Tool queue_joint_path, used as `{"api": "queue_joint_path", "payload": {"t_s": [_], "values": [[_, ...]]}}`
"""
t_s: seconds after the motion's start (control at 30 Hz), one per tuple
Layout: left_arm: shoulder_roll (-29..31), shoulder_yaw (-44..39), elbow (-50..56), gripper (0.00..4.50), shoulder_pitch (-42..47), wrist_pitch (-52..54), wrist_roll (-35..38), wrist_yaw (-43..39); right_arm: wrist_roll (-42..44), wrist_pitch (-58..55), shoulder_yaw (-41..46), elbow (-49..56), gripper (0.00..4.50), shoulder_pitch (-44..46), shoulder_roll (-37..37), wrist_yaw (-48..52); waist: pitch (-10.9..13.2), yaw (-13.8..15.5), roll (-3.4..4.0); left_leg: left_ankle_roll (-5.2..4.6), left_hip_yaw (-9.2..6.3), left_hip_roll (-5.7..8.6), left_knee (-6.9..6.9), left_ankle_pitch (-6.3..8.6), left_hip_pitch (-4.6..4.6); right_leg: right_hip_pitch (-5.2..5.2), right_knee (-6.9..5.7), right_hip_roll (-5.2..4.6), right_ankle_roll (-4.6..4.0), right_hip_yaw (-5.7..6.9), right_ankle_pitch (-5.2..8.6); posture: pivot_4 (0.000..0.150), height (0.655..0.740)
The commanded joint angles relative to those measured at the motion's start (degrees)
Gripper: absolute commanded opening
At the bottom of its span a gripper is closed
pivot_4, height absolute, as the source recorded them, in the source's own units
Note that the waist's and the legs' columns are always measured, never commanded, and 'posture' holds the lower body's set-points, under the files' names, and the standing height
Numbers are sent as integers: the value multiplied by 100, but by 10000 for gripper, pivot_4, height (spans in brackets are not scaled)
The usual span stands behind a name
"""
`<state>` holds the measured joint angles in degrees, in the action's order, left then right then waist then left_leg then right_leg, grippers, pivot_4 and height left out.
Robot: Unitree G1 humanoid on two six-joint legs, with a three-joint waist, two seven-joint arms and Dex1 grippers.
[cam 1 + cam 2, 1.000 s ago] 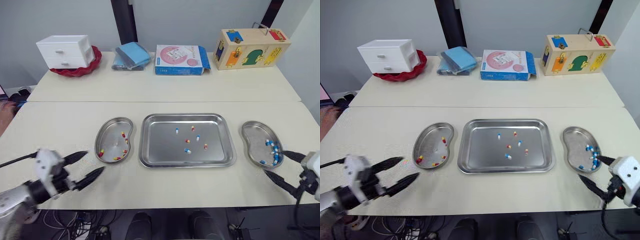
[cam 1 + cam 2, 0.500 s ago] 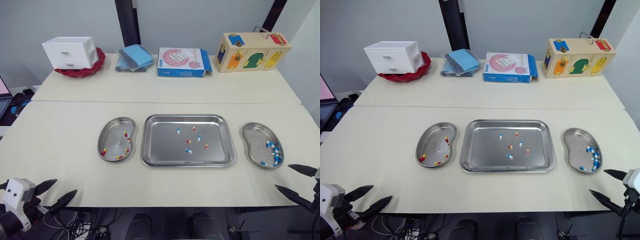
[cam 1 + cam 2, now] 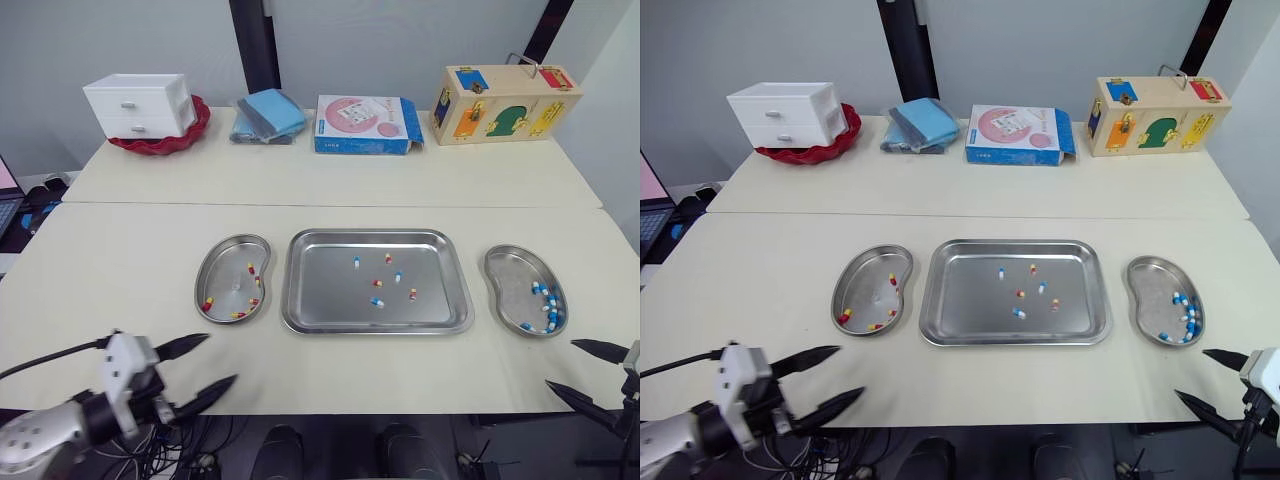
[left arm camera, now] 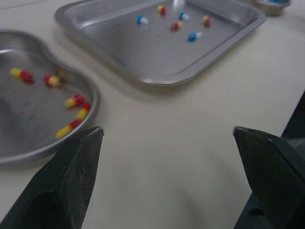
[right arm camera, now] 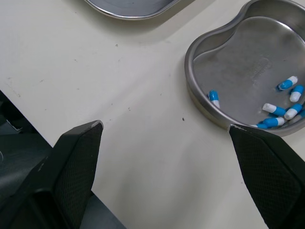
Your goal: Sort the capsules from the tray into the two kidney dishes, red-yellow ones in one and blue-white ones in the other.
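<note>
The steel tray (image 3: 320, 300) lies mid-table and holds several capsules (image 3: 377, 283), both red-yellow and blue-white. To its left, a kidney dish (image 3: 222, 280) contains red-yellow capsules (image 4: 76, 101). On the tray's right, a second kidney dish (image 3: 510, 275) holds blue-white capsules (image 5: 286, 110). My left gripper (image 3: 220, 358) hovers open and empty over the table's front edge, in front of the left dish. At the front right corner my right gripper (image 3: 560, 363) is open too, empty, just short of the right dish.
On the back table stand a white drawer unit (image 3: 138, 104) on a red plate, blue cloth packs (image 3: 266, 112), a pink-and-blue box (image 3: 365, 123) and a wooden lock box (image 3: 505, 92). A seam (image 3: 330, 204) divides the two tables.
My left gripper dropped away past the front-left corner, then came back forward and to the right near the front edge. My right gripper drew back from the right dish.
</note>
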<state>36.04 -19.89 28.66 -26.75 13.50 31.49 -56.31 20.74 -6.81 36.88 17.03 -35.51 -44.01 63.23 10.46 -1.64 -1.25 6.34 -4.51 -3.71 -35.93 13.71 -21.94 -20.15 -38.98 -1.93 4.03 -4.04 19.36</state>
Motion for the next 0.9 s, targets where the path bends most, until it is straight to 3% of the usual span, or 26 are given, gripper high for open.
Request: {"api": "queue_joint_path", "payload": {"t_s": [0.03, 0.3, 0.5, 0.63, 0.77, 0.87, 0.9], "values": [[-221, 556, 308, 45000, 412, -25, -37, 292, 18, 60, 89, 367, 44421, -168, 109, -99, -5, -2, 8, 0, 0, 0, 0, 0, 1, 1, 0, 0, 0, 0, -1, 1500, 7400], [-857, 1280, -346, 45000, 1054, -730, -543, 545, 57, -13, -87, 874, 44421, -356, 251, -210, -7, -19, 10, 0, 0, 2, -1, 0, 5, 5, 2, 2, 2, -5, -1, 1500, 7400], [-837, 1297, -802, 45000, 1124, -1089, -568, 372, 503, -851, -657, 1977, 44421, -12, 248, -712, -8, -17, 12, 0, -1, 2, -1, 0, 5, 5, 2, 4, 2, -5, -1, 1500, 7400], [-749, 1357, -1024, 45000, 1195, -1247, -637, 218, 636, -2238, -1389, 2594, 44421, 883, 103, -1692, -8, -15, 9, 0, -3, 1, -3, 0, 4, 5, 1, 4, 2, -4, -3, 1500, 7400], [-756, 1456, -1085, 45000, 1345, -1226, -649, 217, 557, -2929, -2370, 2725, 44421, 2053, 214, -2331, -6, -11, 7, 0, -5, 2, -2, -1, 1, 2, 1, 5, 3, -4, -3, 1500, 7400], [-797, 1577, -955, 45000, 1460, -1144, -643, 298, 285, -3480, -3405, 2438, 38867, 3466, 698, -3003, -1, -32, -2, 0, -12, 0, -3, -1, 1, 0, -1, 13, 2, -3, -5, 1500, 7400], [-797, 1606, -918, 45000, 1470, -1129, -636, 319, 258, -3612, -3578, 2382, 35185, 3735, 815, -3116, -2, -25, -1, 0, -13, 0, -3, -1, -1, -2, -1, 14, 4, -5, -6, 1500, 7400]]}}
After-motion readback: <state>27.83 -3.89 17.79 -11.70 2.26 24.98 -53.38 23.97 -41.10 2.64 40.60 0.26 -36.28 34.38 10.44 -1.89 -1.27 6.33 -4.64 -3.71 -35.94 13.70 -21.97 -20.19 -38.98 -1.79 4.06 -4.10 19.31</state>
